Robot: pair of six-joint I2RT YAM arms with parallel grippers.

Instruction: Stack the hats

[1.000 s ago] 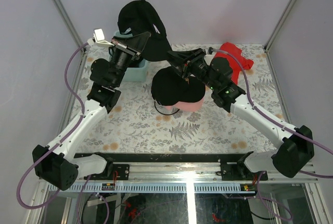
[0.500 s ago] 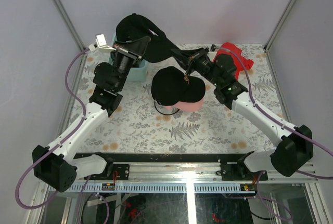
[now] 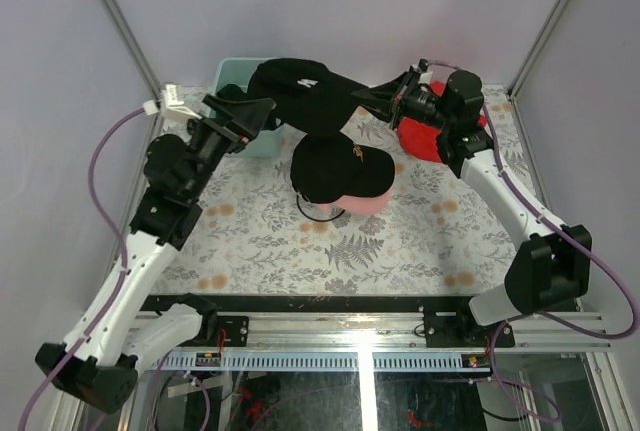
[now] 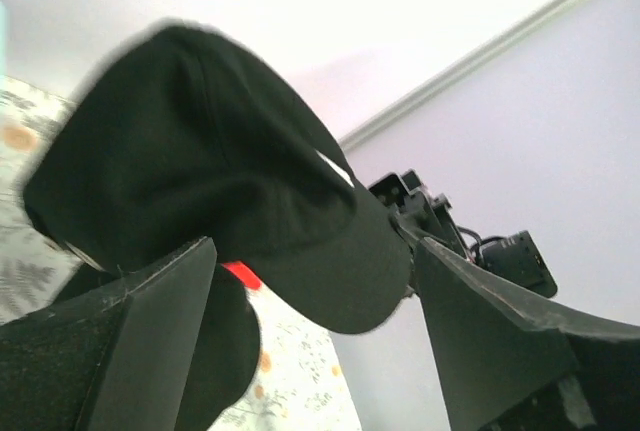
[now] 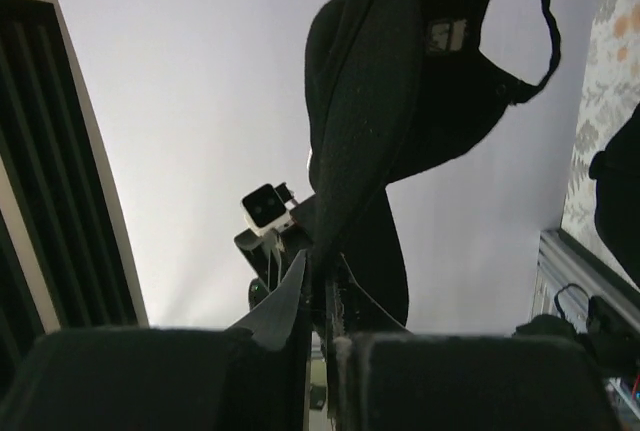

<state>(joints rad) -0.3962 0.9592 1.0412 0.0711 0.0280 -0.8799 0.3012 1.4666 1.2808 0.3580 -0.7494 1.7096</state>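
Black cap (image 3: 300,91), brim edge in right fingers (image 5: 170,376)

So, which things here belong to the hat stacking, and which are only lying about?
Belong to the job:
- raised black cap, clamped by its brim in the right end effector
- left end effector, open beside that cap
- lower black cap, sitting on the pink cap
- red cap

Only lying about:
- green tub

overhead from behind, close upward wrist views, sharing raised cap (image 3: 300,91)
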